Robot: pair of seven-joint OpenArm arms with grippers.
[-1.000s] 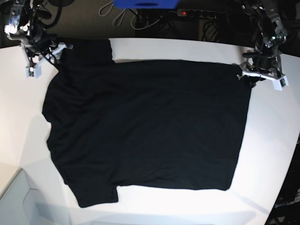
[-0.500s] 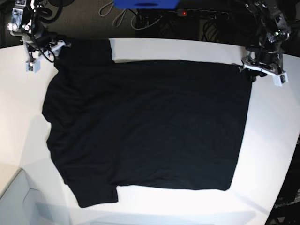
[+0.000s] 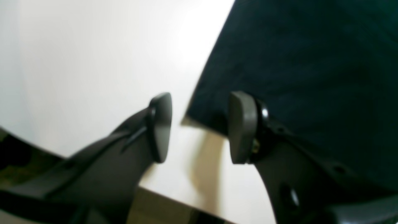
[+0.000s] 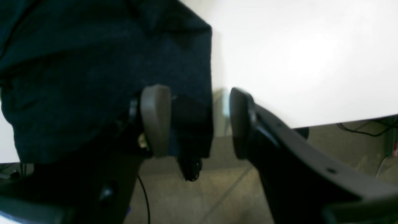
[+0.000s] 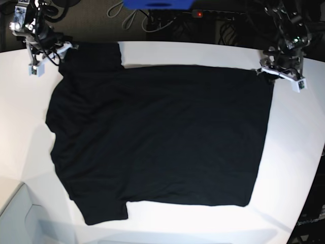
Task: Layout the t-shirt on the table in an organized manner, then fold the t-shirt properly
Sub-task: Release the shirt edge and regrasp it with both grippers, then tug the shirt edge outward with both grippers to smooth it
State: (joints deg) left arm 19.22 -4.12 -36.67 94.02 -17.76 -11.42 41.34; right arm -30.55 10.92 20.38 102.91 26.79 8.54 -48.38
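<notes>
The black t-shirt (image 5: pixel 157 137) lies spread flat on the white table (image 5: pixel 203 53), sleeves toward the left of the base view. My left gripper (image 5: pixel 282 77) hovers at the shirt's far right corner. In the left wrist view it (image 3: pixel 200 129) is open, and the shirt corner (image 3: pixel 311 62) lies on the table (image 3: pixel 93 62) under the gap. My right gripper (image 5: pixel 50 57) is at the far left sleeve. In the right wrist view it (image 4: pixel 199 121) is open, with the sleeve's edge (image 4: pixel 93 62) partly inside the gap at the table's (image 4: pixel 311 62) edge, apart from the right finger.
Beyond the table's far edge are a blue object (image 5: pixel 157 4), a power strip with a red light (image 5: pixel 199 14) and loose cables on the floor. A pale grey box (image 5: pixel 15 218) sits at the near left corner. The table's edge curves in at the right.
Both grippers have drawn back a little toward the table's far edge. The shirt lies as it did.
</notes>
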